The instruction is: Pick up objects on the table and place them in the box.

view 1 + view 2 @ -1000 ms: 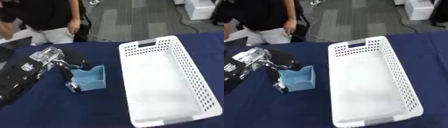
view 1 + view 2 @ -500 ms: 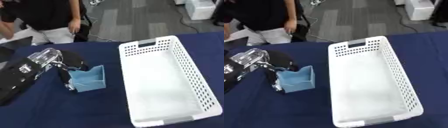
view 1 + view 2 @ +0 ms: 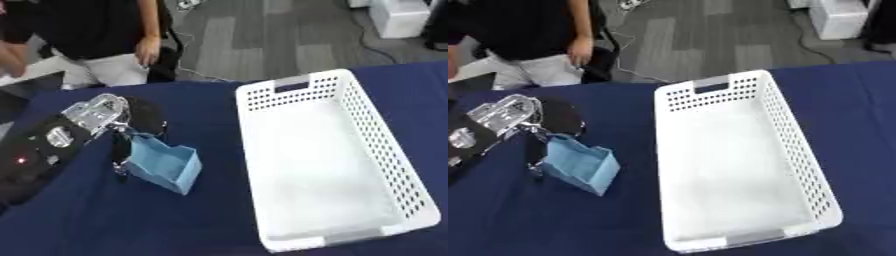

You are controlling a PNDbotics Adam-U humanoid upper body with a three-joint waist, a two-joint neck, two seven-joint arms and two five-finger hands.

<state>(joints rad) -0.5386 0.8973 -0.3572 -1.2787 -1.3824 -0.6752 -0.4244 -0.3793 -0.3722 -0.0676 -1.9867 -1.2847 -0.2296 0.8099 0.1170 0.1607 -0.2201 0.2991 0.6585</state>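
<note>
The left hand [image 3: 109,131] pinches the blue box [image 3: 163,164] by its upper rim, tilted, open side facing up. The basket's long axis runs near to far on the table [image 3: 210,220].

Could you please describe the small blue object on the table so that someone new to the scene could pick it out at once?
Start from the big white perforated basket on the dark blue table. To its left, apart from it, the robot's left hand grips a small light blue open-topped box, tilted. It is the only light blue thing on the table, far smaller than the basket.
</note>
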